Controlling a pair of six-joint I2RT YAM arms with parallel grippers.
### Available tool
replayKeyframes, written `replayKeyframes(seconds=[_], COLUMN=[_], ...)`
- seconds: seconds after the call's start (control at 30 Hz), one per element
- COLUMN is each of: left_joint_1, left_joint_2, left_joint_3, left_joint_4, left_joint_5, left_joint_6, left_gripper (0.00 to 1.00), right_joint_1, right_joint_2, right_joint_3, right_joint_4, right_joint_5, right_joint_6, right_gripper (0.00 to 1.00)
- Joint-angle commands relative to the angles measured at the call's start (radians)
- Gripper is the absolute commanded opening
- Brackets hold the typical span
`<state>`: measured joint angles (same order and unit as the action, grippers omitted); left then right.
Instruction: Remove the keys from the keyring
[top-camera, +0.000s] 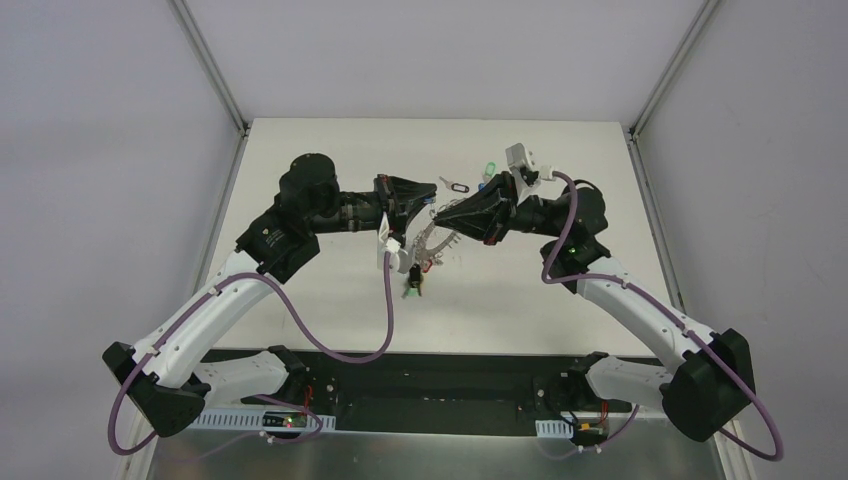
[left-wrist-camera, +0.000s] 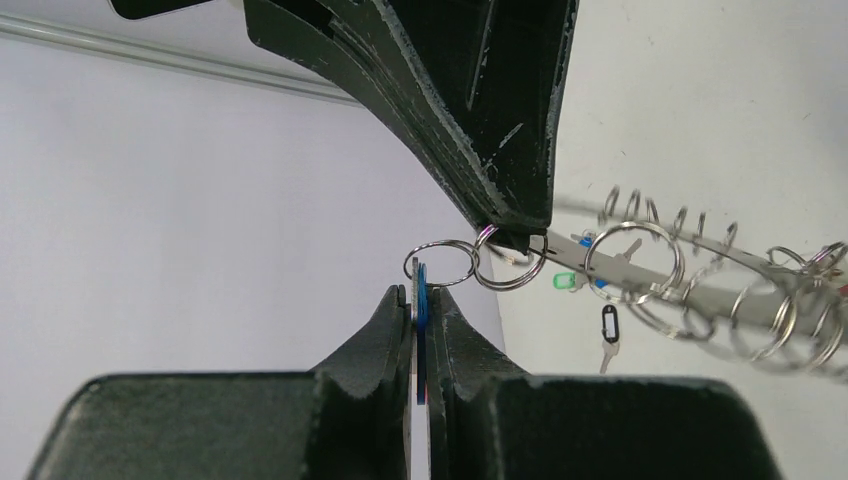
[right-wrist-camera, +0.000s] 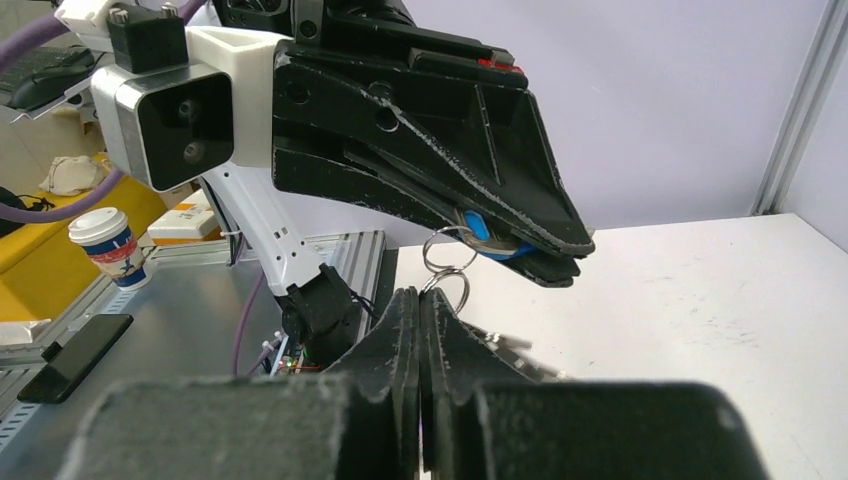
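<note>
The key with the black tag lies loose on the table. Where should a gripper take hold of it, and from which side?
Probably by the black tag, not the thin metal key. It lies flat on the table, so come straight down from above, with the fingers closing across the oblong tag's short width.

Both arms reach inward; left gripper and right gripper meet nearly tip to tip, jaws pinched tight.

A lab: white panels, aluminium frame posts.
</note>
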<state>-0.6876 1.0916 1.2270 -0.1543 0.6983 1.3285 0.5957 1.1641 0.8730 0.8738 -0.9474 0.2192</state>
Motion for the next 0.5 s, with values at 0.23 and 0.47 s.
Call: replayKeyframes(seconds=[0.23, 0.47], left_joint_1=[-0.003, -0.004], left_joint_2=[-0.027, -0.03], left_joint_3=[0.022, 0.022], left_joint_4=[0.062, 0.062], left_joint_5=[0.026, 0.026], left_joint_6=[0.001, -0.002], left_gripper=[0.0, 0.0], right_joint_1=[0.015, 0.026], right_joint_2=[-0.055, -0.024], right_joint_3=[-0.002, 0.042], right_joint_4=[0.022, -0.02], right_joint_5=[0.089, 0.098], right_joint_6=[0.019, -0.007], right_gripper=[0.11, 0.22])
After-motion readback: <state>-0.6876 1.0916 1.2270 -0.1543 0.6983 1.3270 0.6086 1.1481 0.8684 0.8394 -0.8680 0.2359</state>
